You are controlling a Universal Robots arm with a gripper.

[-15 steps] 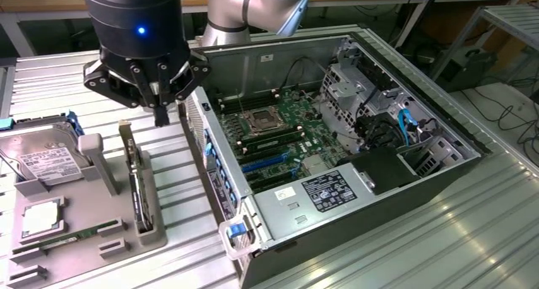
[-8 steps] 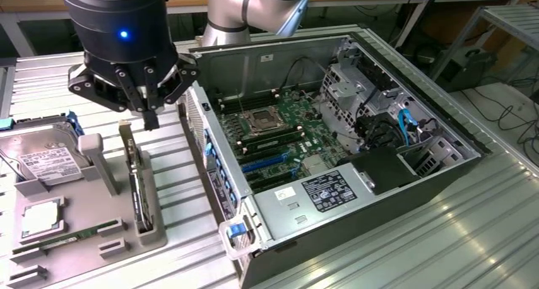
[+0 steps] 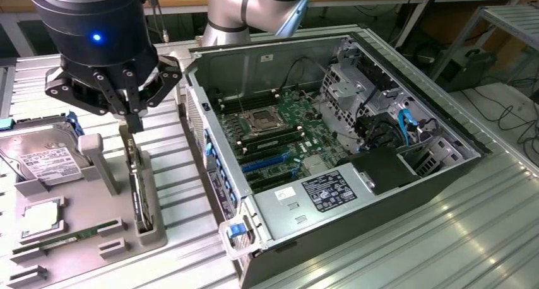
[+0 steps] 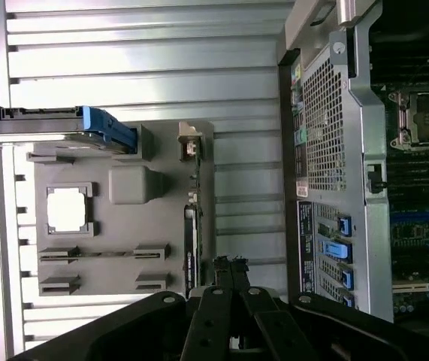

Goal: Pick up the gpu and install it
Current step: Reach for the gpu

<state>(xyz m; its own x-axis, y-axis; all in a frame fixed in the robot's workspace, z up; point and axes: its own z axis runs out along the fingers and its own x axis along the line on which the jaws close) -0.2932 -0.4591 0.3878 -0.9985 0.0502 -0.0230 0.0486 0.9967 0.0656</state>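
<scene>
At the counter's [image 3: 438,238] edge on the exterior view's left, a grey fixture tray [image 3: 101,254] carries a hard drive [image 3: 40,155] propped in a blue-edged cradle. It also holds a bare processor chip [image 3: 42,217] in its pocket and a narrow memory stick [image 3: 72,237] lying in a slot. A grey post [image 3: 100,163] rises between the drive and the gpu [image 3: 137,188]. The gpu stands upright on its long edge in a slotted holder, on the tray's side nearest the computer case. The gripper [image 3: 133,122] hangs just above the card's far end, jaws pressed together and pinching nothing. In the wrist view its tips [image 4: 229,265] show close to the card's thin top edge [image 4: 191,248], apart from it.

A narrow strip of ribbed counter lies between the tray and the open computer case [image 3: 252,68], whose perforated rear wall faces the card. Inside are the motherboard [image 3: 282,128], a power supply [image 3: 324,191] and drive cages [image 3: 362,87]. Past the case, toward the edge on the exterior view's right, the counter runs wide and open
</scene>
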